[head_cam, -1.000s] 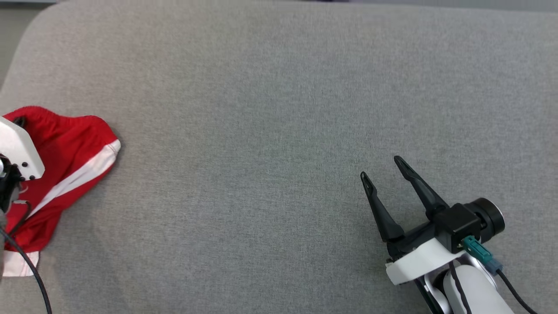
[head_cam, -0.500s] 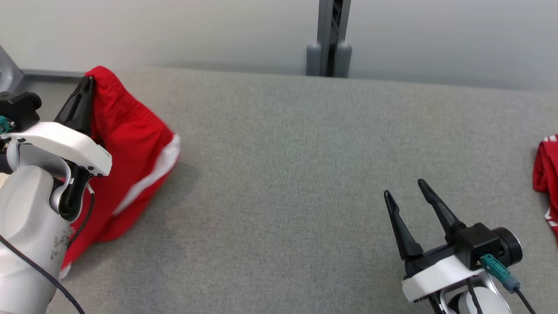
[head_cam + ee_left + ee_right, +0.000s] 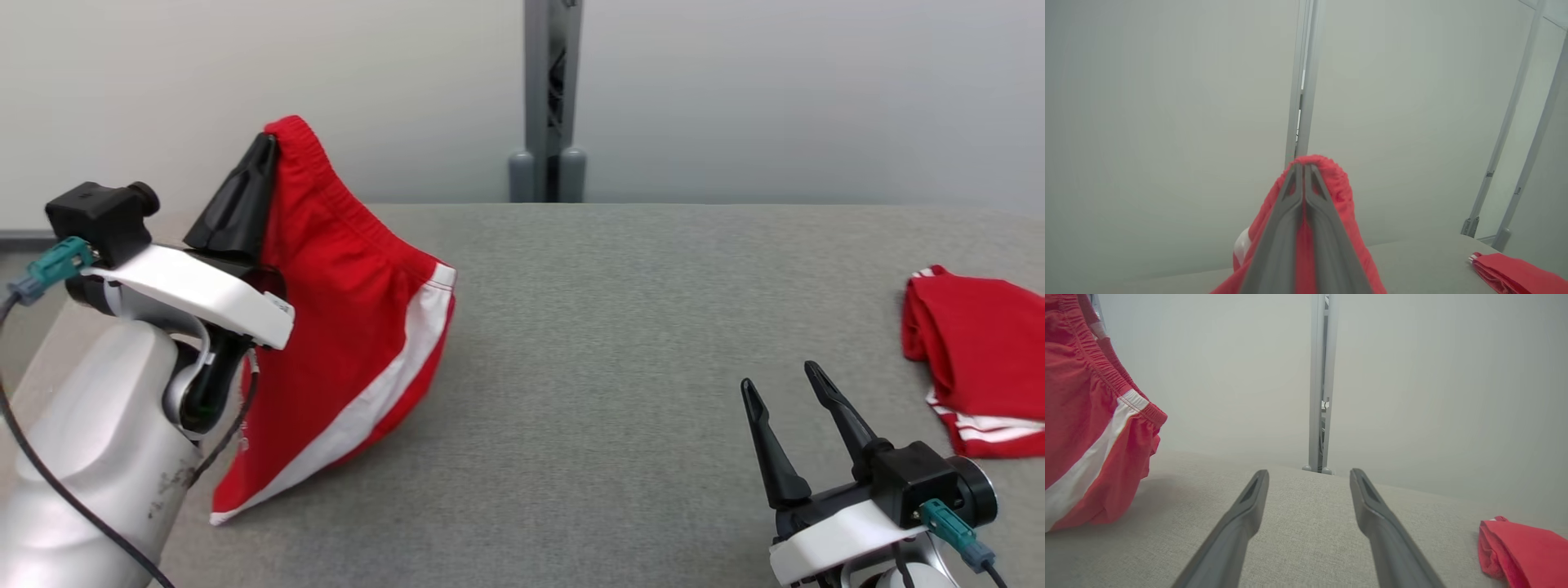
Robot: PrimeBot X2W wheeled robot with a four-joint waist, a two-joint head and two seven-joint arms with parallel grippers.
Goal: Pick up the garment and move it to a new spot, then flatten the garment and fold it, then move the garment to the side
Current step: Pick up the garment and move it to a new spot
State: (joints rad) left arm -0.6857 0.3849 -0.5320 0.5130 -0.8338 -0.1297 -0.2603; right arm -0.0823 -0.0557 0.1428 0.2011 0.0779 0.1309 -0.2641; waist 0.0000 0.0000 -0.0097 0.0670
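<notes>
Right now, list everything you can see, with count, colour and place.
red shorts: one, red with white stripe, left, hanging by the waistband, hem reaching the surface
folded garment: one, red with white trim, far right on the surface
fabric surface: one, grey, across the view
post: one, grey, behind the surface, centre
left gripper: one, dark fingers, shut on the shorts' waistband, raised left
right gripper: one, dark fingers, open and empty, lower right

2 red garments with white stripes: 1 hanging garment (image 3: pixel 343 327) and 1 folded garment (image 3: pixel 980 359). 2 robot tools: 1 left tool (image 3: pixel 265 151), 1 right tool (image 3: pixel 779 376). 1 grey table (image 3: pixel 620 343). 1 metal post (image 3: pixel 549 98).
</notes>
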